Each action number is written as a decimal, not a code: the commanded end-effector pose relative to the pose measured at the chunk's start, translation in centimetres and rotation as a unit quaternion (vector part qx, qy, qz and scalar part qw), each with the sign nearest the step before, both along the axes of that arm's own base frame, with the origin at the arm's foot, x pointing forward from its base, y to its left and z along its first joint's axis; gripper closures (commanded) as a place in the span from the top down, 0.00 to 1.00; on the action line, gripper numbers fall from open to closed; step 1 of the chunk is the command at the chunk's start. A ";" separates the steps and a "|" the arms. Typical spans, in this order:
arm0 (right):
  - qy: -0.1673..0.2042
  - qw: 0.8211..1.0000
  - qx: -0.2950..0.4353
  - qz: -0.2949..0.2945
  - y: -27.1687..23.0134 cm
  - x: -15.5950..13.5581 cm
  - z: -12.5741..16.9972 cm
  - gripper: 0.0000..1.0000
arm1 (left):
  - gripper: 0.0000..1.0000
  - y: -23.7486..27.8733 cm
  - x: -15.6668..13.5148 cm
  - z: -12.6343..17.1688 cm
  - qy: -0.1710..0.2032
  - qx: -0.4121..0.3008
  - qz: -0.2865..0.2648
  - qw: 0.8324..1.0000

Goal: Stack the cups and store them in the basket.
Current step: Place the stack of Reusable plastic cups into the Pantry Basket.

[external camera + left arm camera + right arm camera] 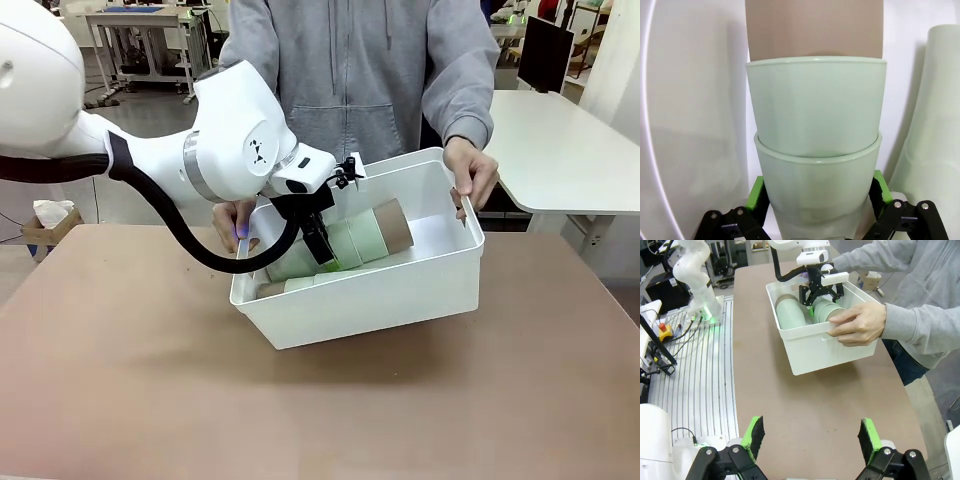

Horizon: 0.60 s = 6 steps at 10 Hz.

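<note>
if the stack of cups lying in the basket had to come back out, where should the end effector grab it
Probably across the mint green section in the middle of the stack of cups, coming down from above through the white basket's open top. The stack lies on its side, so its round flanks face sideways for opposing fingers. The mint green end sits nearer the wall, leaving less room.

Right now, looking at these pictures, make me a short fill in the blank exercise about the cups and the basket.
1. The stacked cups lie on their side inside the white ____.
2. The person's hands hold the basket by its ____.
3. The left gripper has its jaws ____ on either side of the mint green cups.
4. The cup deepest in the stack, seen in the left wrist view, is ____ in colour.

Missing words: basket; rim; open; tan-brown
</note>
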State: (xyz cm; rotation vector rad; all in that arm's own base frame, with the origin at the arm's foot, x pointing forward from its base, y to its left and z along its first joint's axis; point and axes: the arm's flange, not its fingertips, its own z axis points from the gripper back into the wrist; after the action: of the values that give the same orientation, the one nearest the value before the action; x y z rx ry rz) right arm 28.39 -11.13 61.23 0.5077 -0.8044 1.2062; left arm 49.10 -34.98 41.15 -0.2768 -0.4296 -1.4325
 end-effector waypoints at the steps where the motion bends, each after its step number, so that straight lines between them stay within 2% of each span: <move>1: -0.010 1.000 0.003 0.009 -0.1 0.1 0.2 1.00 | 1.00 1.2 -0.1 1.9 0.002 0.000 -0.018 1.000; 6: -0.010 1.000 0.003 0.009 -0.1 0.1 0.2 1.00 | 1.00 4.1 -2.9 8.2 0.022 -0.030 -0.034 0.999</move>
State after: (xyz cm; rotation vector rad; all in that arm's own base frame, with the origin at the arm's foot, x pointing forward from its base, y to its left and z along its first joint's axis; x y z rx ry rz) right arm 28.40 -11.13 61.22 0.5076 -0.8037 1.2061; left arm 46.93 -32.64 48.48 -0.3323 -0.4248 -1.4674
